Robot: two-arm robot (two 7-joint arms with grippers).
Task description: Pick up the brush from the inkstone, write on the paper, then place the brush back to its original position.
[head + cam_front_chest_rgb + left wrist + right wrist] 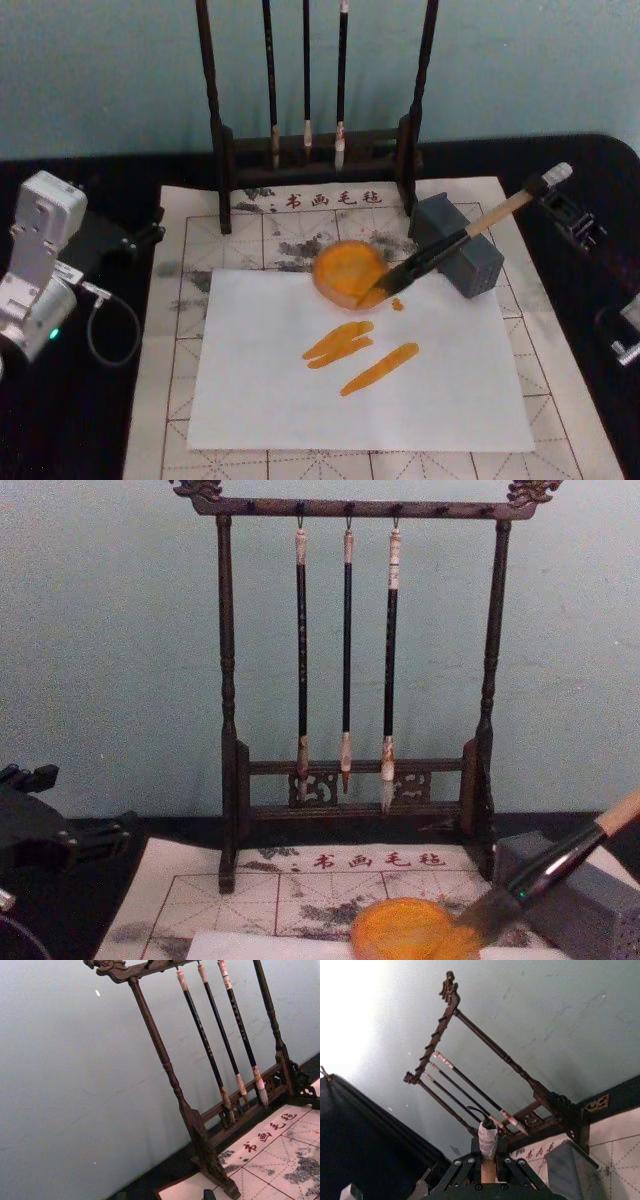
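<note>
Above the black table [70, 430], right gripper [548, 190] is closed on the brush [440, 255].

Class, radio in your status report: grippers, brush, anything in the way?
Right gripper shut on brush handle. Tip in orange dish; three strokes on paper. Left gripper parked left. Grey block close behind brush.

Light is soft and even in my head and chest views; the paper [400, 400] reads bright, the table [60, 440] near black. Shadows are faint. In my right wrist view, strong glare whites out part of the wall [535, 1015].
</note>
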